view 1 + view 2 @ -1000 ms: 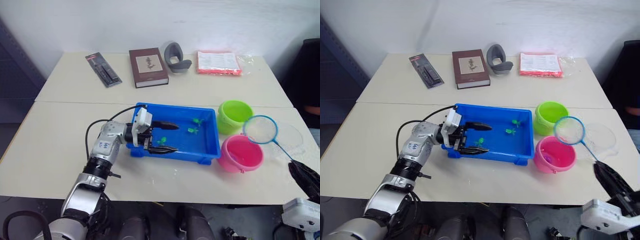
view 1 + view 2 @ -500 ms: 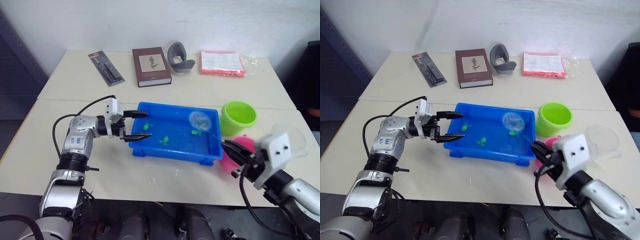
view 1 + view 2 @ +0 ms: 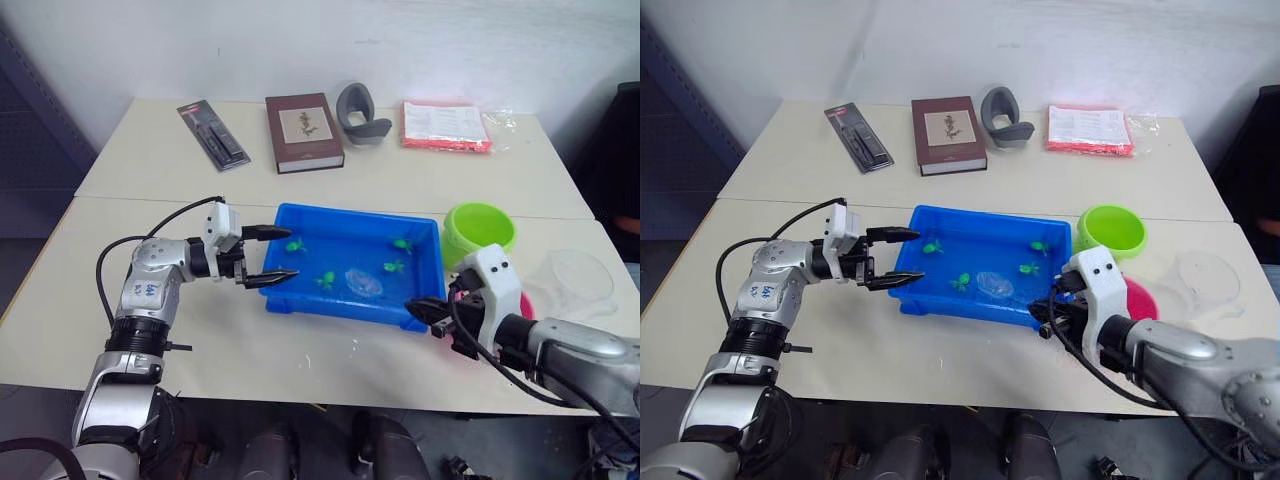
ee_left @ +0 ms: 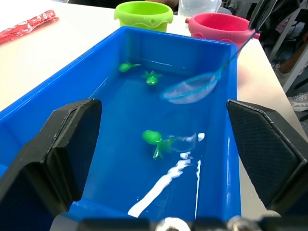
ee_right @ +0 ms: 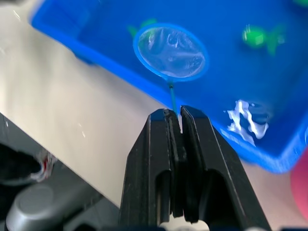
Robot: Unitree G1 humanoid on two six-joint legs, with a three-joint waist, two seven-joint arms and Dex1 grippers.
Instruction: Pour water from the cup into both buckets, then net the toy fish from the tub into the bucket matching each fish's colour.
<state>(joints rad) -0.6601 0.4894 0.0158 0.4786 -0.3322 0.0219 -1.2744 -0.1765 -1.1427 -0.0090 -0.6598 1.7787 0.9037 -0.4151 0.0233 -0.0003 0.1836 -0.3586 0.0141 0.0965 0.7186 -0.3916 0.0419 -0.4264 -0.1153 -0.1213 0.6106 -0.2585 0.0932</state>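
Net lowered into tub, right gripper clamping its handle, left gripper spread at rim

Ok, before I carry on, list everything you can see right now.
tub: 1, blue, table middle
fish: 4 seen, green, in tub
net: 1, blue rim, hoop low inside tub
green bucket: 1, right of tub
pink bucket: 1, beside green bucket
cup: 1, clear, far right
book: 1, brown, far side
grey holder: 1, beside book
red packet: 1, far right
black pack: 1, far left
left gripper: open, at tub's left end
right gripper: shut on net's handle
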